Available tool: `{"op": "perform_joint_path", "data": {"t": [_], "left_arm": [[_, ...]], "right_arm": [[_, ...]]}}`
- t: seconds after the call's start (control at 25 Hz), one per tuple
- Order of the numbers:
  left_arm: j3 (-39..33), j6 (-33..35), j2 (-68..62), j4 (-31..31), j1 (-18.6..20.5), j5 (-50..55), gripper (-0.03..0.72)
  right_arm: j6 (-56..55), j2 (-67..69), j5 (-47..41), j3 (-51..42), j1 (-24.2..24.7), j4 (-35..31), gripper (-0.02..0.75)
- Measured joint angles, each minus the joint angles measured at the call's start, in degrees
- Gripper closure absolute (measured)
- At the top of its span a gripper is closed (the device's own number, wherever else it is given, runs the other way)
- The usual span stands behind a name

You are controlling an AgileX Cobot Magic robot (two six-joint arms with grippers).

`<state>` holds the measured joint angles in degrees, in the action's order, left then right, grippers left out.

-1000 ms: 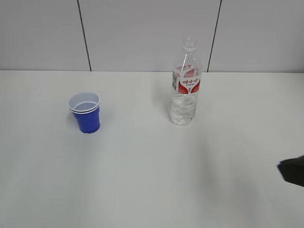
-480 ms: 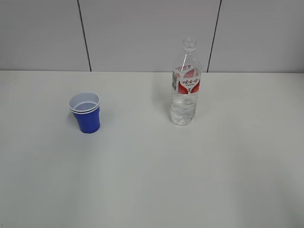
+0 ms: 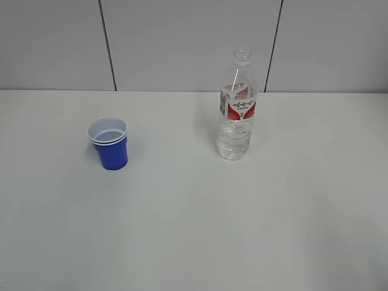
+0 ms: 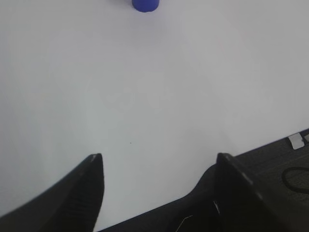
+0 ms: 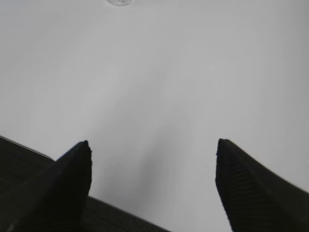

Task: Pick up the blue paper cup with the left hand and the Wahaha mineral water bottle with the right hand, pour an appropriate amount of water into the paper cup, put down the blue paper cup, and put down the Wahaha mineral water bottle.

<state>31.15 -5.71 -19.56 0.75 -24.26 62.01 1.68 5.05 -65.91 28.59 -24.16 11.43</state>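
Observation:
The blue paper cup (image 3: pixel 110 146) stands upright on the white table (image 3: pixel 194 230) at the left, white inside with a double white rim. The Wahaha mineral water bottle (image 3: pixel 237 109) stands upright to its right, uncapped, partly filled. Neither arm shows in the exterior view. In the left wrist view my left gripper (image 4: pixel 157 157) is open and empty over the near table, the cup's base (image 4: pixel 145 4) far ahead at the top edge. In the right wrist view my right gripper (image 5: pixel 153 142) is open and empty, the bottle's base (image 5: pixel 119 2) just showing at the top edge.
A grey panelled wall (image 3: pixel 194 42) stands behind the table. A black surface (image 4: pixel 270 164) lies past the table's near edge in the left wrist view, and a dark strip (image 5: pixel 19 150) at the lower left in the right wrist view.
One second ago a black part of my right arm showed at the right edge of the exterior view; it has withdrawn out of the frame. Cup and bottle have not moved.

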Motion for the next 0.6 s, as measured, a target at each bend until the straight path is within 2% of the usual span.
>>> {"op": "perform_joint_path", "data": {"t": [0.6], "left_arm": [[0.00, 0.09, 0.00, -0.09, 0.00, 0.01, 0.156]], "right_arm": [[-0.13, 0.00, 0.41, 0.00, 0.00, 0.00, 0.144]]}}
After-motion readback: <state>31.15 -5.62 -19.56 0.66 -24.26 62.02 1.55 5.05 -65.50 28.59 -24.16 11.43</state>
